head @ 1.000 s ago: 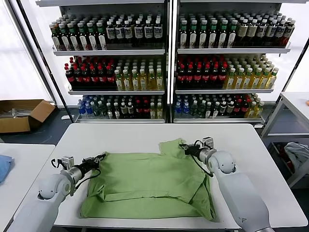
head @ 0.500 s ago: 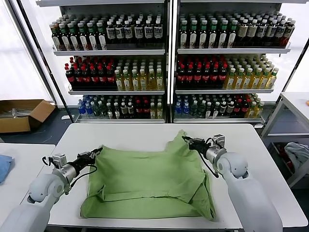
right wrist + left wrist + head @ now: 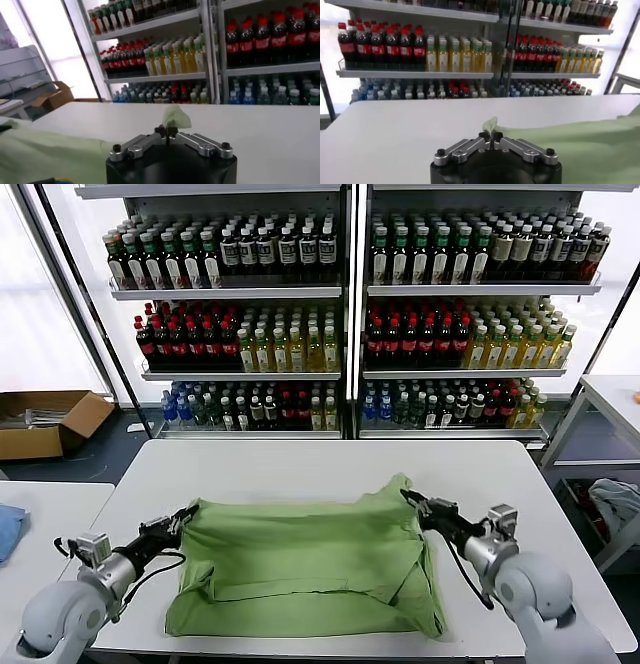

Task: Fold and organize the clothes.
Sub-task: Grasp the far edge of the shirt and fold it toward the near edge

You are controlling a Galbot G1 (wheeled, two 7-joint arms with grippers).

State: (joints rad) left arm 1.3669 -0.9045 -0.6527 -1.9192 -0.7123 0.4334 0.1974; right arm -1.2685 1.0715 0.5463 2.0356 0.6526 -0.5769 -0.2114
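While the green shirt (image 3: 305, 569) lies spread across the white counter (image 3: 300, 464), both tools grip it at its far edge. The left tool (image 3: 183, 517) is closed tight on the shirt's far left corner, a small tuft of green cloth poking out just beyond its pinched fingertips (image 3: 484, 136). The right tool (image 3: 410, 497) is likewise clamped on the far right corner, where a peak of fabric rises above its tips (image 3: 161, 131). Between the two tools the far hem runs fairly taut; nearer the robot from them, the shirt rests on the counter with a fold across its middle. Beyond both tools stand shelves of bottles (image 3: 345, 314).
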